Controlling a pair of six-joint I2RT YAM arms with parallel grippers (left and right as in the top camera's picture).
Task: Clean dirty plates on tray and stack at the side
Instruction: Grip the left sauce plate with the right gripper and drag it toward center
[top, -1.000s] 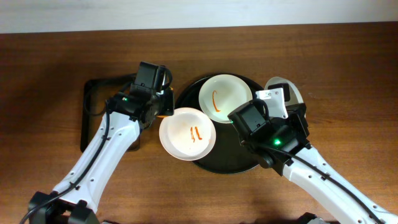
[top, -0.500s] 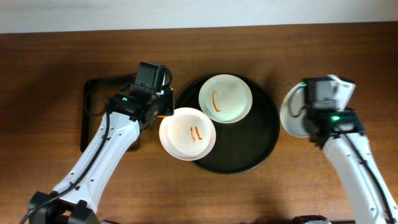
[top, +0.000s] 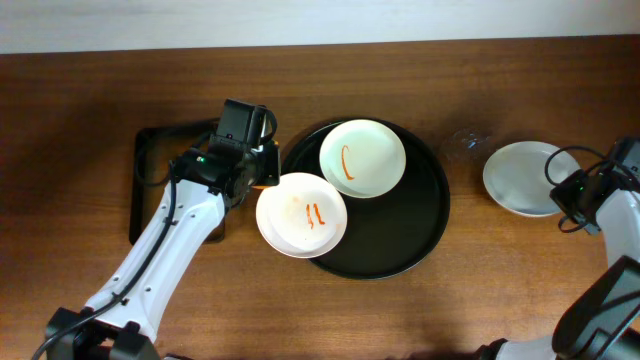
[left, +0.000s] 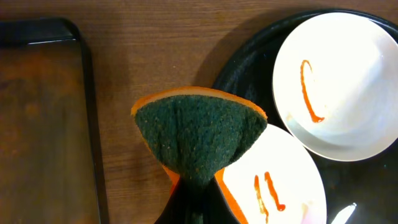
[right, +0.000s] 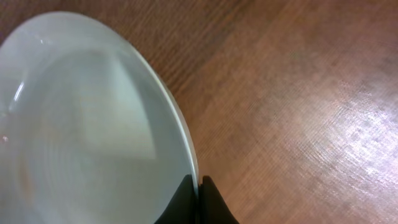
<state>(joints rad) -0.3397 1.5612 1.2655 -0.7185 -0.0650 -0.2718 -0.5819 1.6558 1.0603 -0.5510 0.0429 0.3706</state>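
A: Plate headings logged?
B: The plates are round, so no long axis is recorded. On the two-streak plate (top: 301, 214) the orange marks are seen running roughly near-to-far. It is laid across the left rim of the round tray (top: 425, 235). The C-streak plate (top: 362, 158) is set inside the tray, on the far side.
A: Surface?
B: A brown wood-grain worktop (top: 80, 100) is noted, with a rectangular tray (top: 137, 190) placed to the left. The clean plate (top: 522, 178) is found right of the round tray, apart from it.
A: Grippers?
B: The left gripper (left: 193, 202) is closed on a folded sponge (left: 200, 134); its fanned green face is shown only by the left wrist view. The right gripper (right: 200, 190) is pinched onto the clean plate's rim, which is confirmed only by the right wrist view.
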